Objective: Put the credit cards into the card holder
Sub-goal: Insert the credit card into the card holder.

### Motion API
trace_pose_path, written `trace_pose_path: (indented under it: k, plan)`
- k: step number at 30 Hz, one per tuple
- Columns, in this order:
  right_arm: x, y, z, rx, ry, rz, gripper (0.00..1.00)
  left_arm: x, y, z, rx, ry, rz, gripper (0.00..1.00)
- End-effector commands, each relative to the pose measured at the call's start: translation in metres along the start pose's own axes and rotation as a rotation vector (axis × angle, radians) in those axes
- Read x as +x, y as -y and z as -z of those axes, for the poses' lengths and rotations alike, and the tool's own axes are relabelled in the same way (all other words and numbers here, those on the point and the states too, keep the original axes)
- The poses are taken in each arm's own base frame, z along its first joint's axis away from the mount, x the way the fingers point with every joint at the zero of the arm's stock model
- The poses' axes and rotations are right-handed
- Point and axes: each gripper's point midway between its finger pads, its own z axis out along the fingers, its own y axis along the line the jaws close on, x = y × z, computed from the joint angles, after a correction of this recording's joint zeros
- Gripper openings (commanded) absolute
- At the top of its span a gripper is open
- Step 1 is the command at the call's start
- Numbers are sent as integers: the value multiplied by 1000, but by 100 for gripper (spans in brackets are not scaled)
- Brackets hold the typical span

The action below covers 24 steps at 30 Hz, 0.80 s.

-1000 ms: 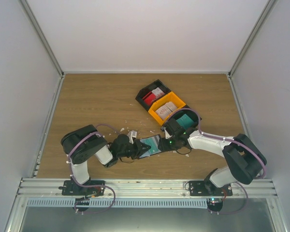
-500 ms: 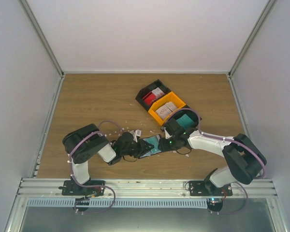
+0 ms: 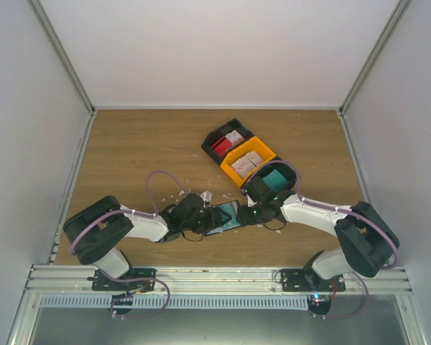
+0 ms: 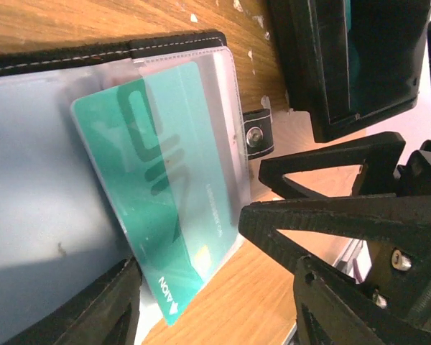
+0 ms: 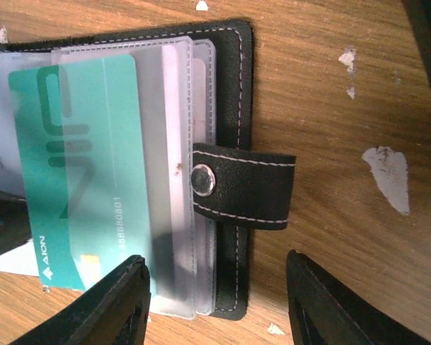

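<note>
Left claw (image 3: 199,218) had let go, its elbow swung outward, leaving the teal card (image 4: 165,194) mostly inside the card holder (image 5: 230,108) sleeve between its spread jaws. Right claw (image 5: 217,284), also unclenched, straddled the strap edge, likely steadying it.

The teal card (image 5: 72,165) carries a darker teal emblem, white lettering and a small gold chip. The card holder (image 5: 233,93) is black with white stitching, frosted clear sleeves and a silver snap (image 5: 201,180). The desk (image 5: 330,108) is brown wood grain flecked with white. Beside the yellow bin (image 3: 267,149), the black bin (image 3: 210,141) shows red cards (image 3: 220,146).
</note>
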Motion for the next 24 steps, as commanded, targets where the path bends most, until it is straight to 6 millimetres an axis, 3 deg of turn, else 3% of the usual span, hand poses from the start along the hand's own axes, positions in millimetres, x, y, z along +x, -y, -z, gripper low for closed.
trace_pose_path:
  k: [1, 6, 13, 20, 24]
  plan:
    - [-10, -6, 11, 5, 41, 28, 55, 1, -9, 10, -74, 21, -33, 61]
    - [-13, -16, 14, -48, 53, 38, 58, -1, -12, 12, -106, 34, -46, 60]
    - [-8, -11, 1, -34, 21, 7, 55, -8, -22, 2, -203, 34, -97, 36]
    - [-5, -4, -10, -6, -2, 9, 43, -9, -26, -9, -242, 13, -133, 23]
    - [-6, -9, -10, -27, 1, 26, 39, -7, -18, -16, -215, -12, -172, 18]
